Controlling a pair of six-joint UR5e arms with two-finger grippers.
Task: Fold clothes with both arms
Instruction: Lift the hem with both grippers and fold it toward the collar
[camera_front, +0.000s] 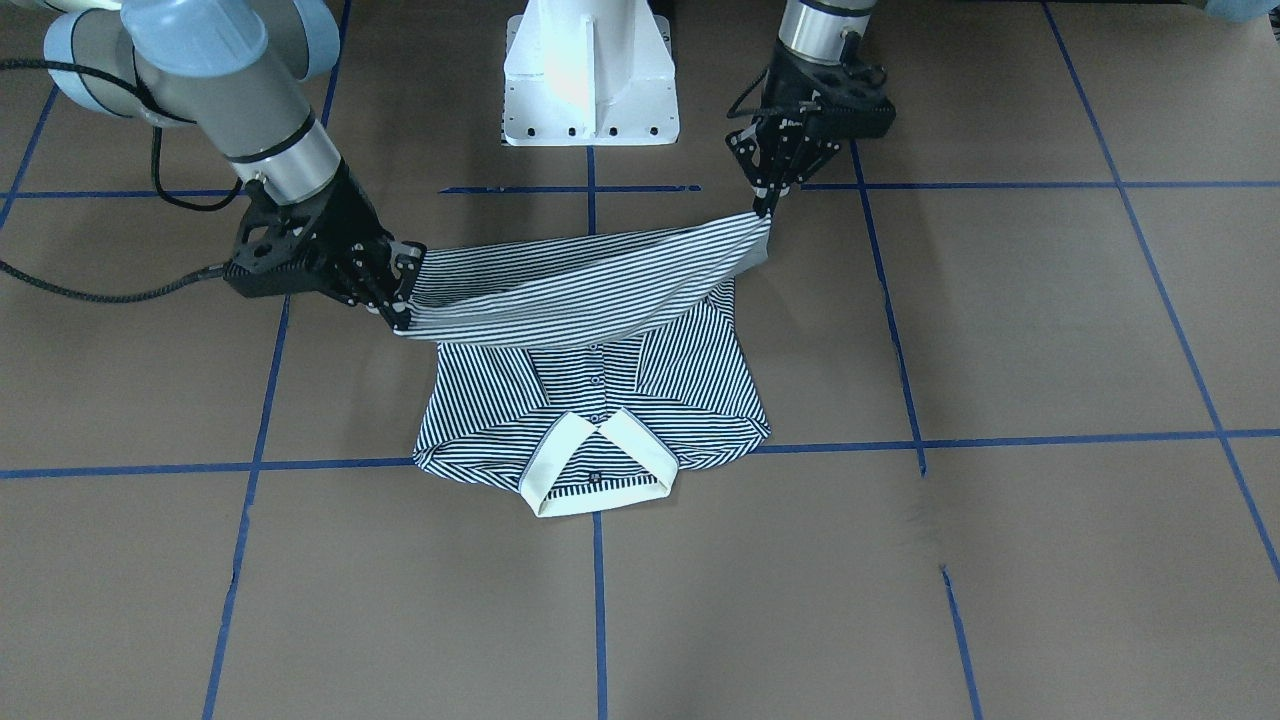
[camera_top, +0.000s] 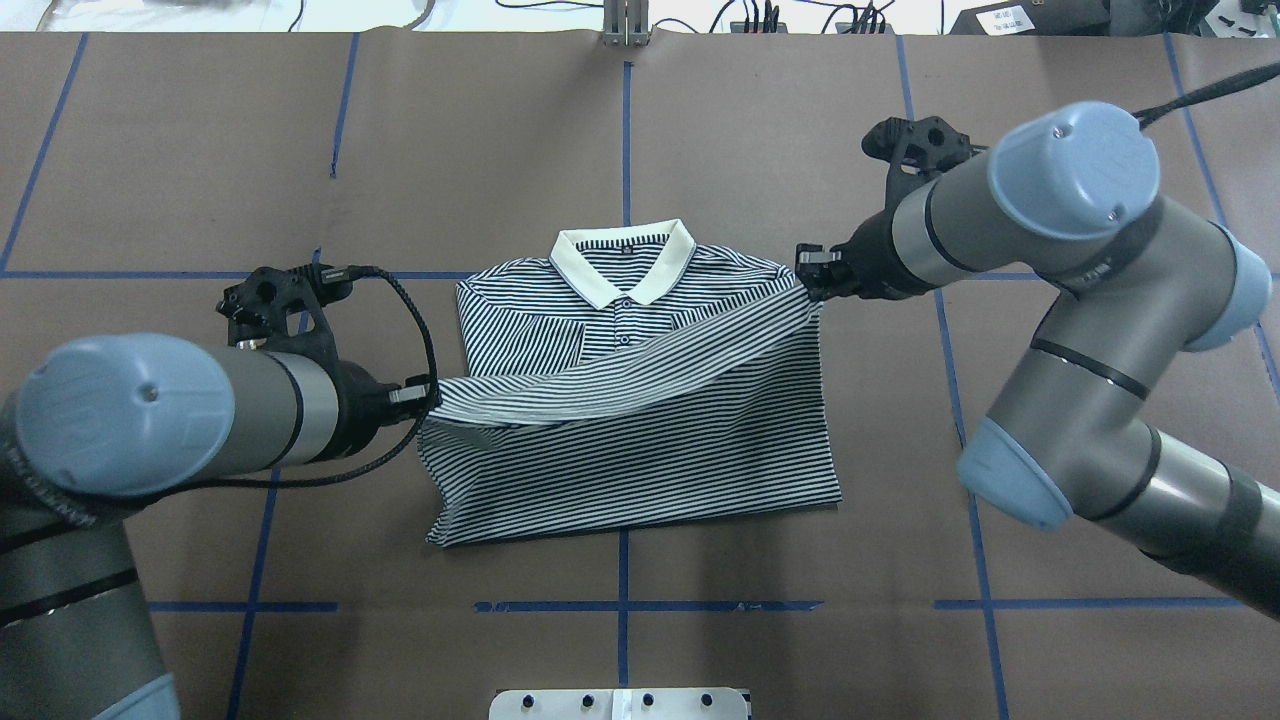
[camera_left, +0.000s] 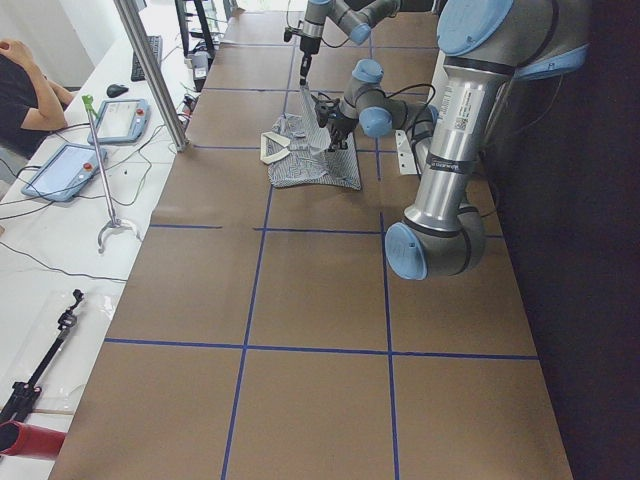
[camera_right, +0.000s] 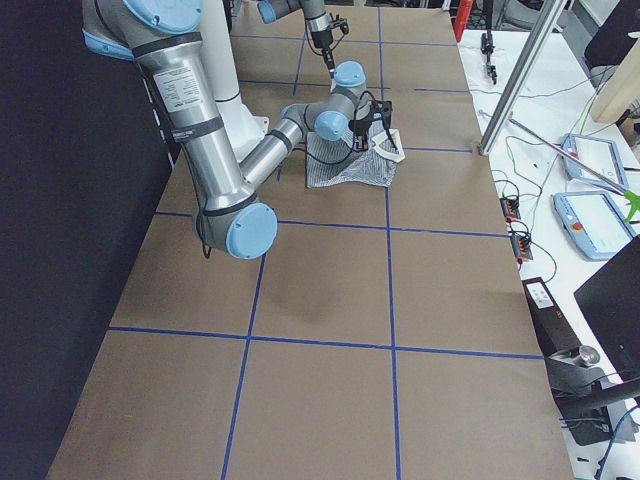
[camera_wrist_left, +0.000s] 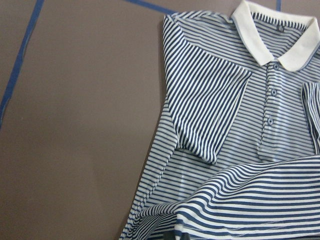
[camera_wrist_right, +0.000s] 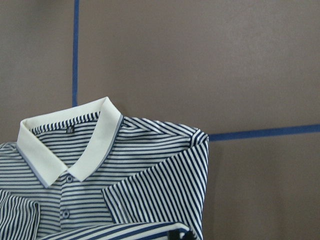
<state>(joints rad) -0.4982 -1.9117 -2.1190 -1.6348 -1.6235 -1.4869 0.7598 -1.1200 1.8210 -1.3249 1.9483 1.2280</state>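
The clothes are one navy-and-white striped polo shirt (camera_top: 640, 480) lying on the brown table, its cream collar (camera_top: 620, 262) pointing away from the robot and both sleeves folded inward. The hem edge is lifted and stretched as a band (camera_top: 620, 375) above the shirt body. My left gripper (camera_top: 428, 396) is shut on one end of that band, nearer the robot (camera_front: 768, 208). My right gripper (camera_top: 812, 282) is shut on the other end, farther out (camera_front: 402, 315). The left wrist view shows the folded sleeve (camera_wrist_left: 205, 115) and the held fabric (camera_wrist_left: 250, 200) low in the frame.
The white pedestal base (camera_front: 590, 75) stands at the robot's edge of the table. Blue tape lines (camera_front: 1000, 440) grid the brown table top. A side bench with tablets (camera_left: 70, 165) and a seated person (camera_left: 25, 80) lies beyond the far edge.
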